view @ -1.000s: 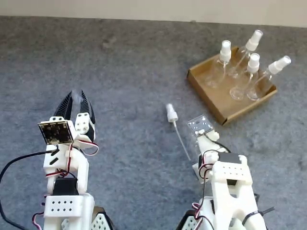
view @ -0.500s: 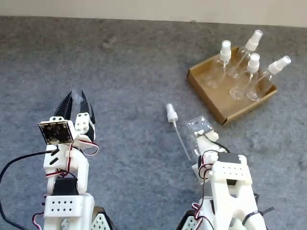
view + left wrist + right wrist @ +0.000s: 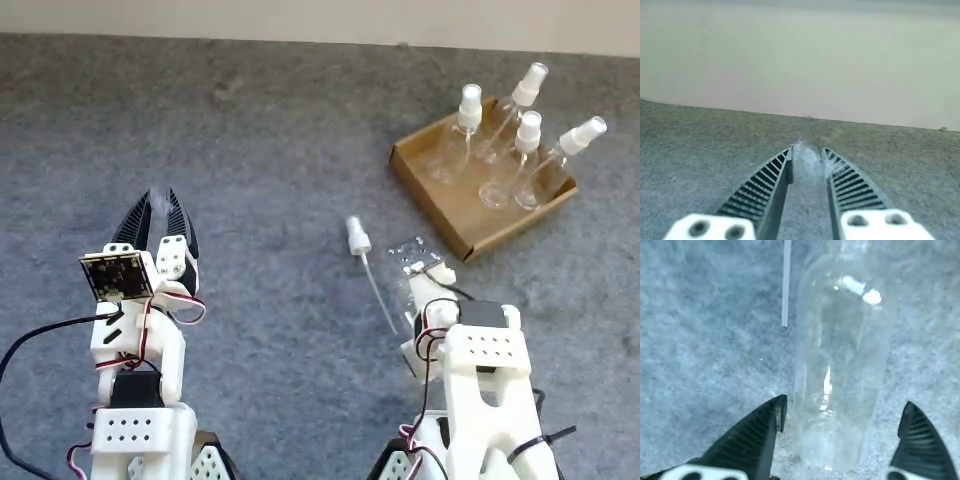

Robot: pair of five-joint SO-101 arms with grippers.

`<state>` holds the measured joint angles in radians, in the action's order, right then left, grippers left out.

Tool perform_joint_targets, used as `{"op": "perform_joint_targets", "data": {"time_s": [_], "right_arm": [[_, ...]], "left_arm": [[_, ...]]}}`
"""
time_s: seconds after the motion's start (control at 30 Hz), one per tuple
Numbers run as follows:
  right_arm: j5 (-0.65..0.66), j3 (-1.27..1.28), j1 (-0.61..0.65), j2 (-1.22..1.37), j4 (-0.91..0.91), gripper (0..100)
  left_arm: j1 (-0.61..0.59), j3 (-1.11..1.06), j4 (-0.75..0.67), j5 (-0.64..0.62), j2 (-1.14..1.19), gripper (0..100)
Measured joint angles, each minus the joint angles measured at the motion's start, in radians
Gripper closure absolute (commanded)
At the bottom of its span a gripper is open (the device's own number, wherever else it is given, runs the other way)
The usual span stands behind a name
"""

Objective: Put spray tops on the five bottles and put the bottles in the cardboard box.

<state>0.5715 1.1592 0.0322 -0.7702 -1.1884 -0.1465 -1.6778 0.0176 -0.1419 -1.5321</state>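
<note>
Grey carpet [image 3: 250, 150]: a topless clear bottle [image 3: 840, 355] lies between the wide-open fingers of my right gripper [image 3: 845, 405]. A spray top [image 3: 357, 238] lies beside it. Four capped bottles [image 3: 520, 150] fill the cardboard box [image 3: 425, 200] beyond.

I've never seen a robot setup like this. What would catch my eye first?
First, the cardboard box at the far right of the grey carpet, with four clear bottles in it, all wearing white spray tops. Next, the loose spray top with its long tube, lying mid-carpet. Right beside it a fifth clear bottle lies between the open fingers of the right gripper.
</note>
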Motion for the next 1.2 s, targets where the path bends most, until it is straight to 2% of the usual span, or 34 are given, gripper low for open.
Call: {"op": "perform_joint_targets", "data": {"time_s": [0.17, 0.27, 0.5, 0.77, 1.2], "right_arm": [[-0.005, -0.043, 0.009, 0.0, 0.012, 68.3], [-0.051, -0.083, 0.012, 0.0, 0.02, 68.3], [-0.089, -0.107, 0.133, 0.0, 0.026, 68.3], [-0.089, -0.107, 0.141, 0.002, 0.153, 68.3], [-0.091, -0.107, 0.141, 0.256, 0.293, 68.4]], "left_arm": [[0.0, 0.0, 0.0, 0.0, 0.0, 93], [0.0, 0.0, 0.0, 0.0, 0.0, 93], [0.0, 0.0, 0.0, 0.0, 0.0, 93], [0.0, 0.0, 0.0, 0.0, 0.0, 93], [0.0, 0.0, 0.0, 0.0, 0.0, 93]]}}
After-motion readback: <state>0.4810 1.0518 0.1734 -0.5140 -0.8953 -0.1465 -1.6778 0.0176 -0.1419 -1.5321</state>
